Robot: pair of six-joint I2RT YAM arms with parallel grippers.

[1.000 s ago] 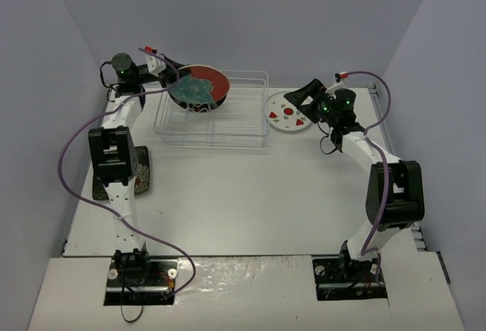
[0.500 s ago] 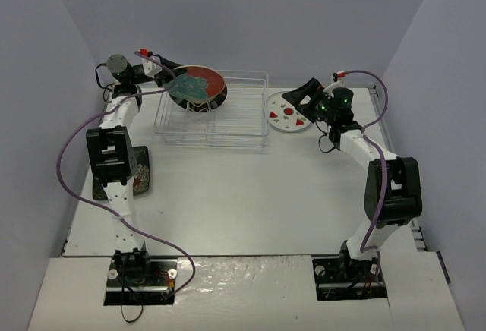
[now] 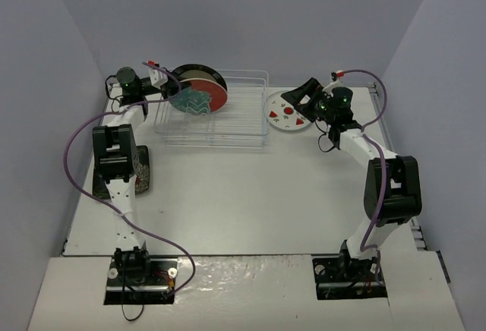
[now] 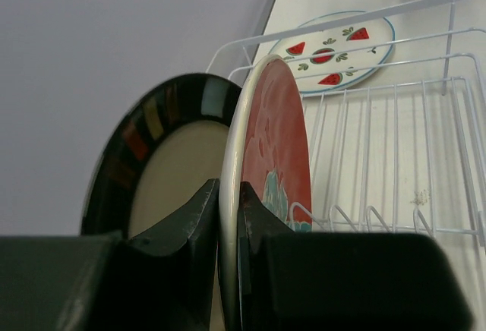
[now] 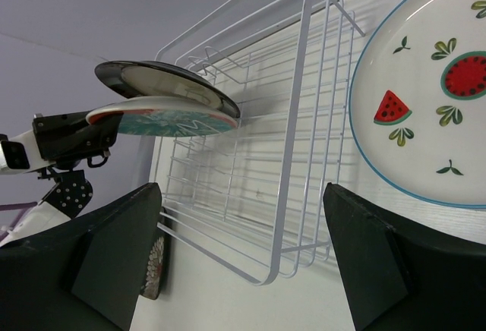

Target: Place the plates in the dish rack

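My left gripper [image 3: 168,82] is shut on the rim of the red-and-teal plate [image 3: 203,97], which stands upright in the white wire dish rack [image 3: 243,122] at its far left. In the left wrist view my fingers [image 4: 199,217] pinch this plate [image 4: 277,130]. The black-rimmed beige plate [image 4: 163,160] stands just behind it in the rack. The white plate with red spots [image 3: 287,111] lies flat right of the rack. My right gripper [image 3: 298,94] is open and empty above it. The black floral square plate [image 3: 140,171] lies at the left table edge under the left arm.
Grey walls close in the table on the left, back and right. The rack's rows to the right of the two standing plates hold nothing. The right wrist view shows the rack's near corner [image 5: 282,266].
My left gripper has lowered the red-and-teal plate, next to the black-rimmed plate in the rack. The right arm has barely moved.
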